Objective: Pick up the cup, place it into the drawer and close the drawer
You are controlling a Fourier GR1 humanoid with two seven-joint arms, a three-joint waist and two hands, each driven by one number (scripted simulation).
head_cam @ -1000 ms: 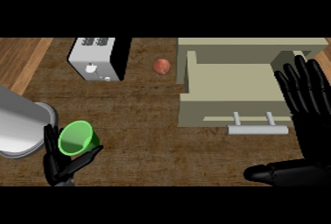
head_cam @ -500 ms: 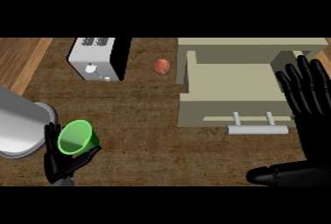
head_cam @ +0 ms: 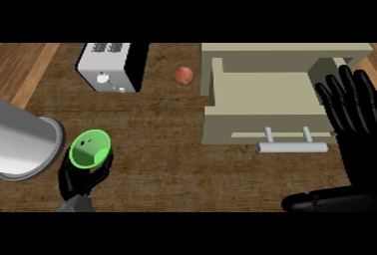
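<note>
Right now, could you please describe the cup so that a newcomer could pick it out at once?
Find the large silver container at the left edge of the counter. Just right of it, towards the near edge, the cup is held in the robot's left hand. It is the only bright green thing there, small and round-mouthed.

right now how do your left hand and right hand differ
The left hand is curled round the green cup; the right hand holds nothing, its fingers straight and pointing up. The left hand shows at the lower left beside the grey pot; the right hand shows at the right edge, overlapping the open drawer in the view. Both hands are black.
</note>
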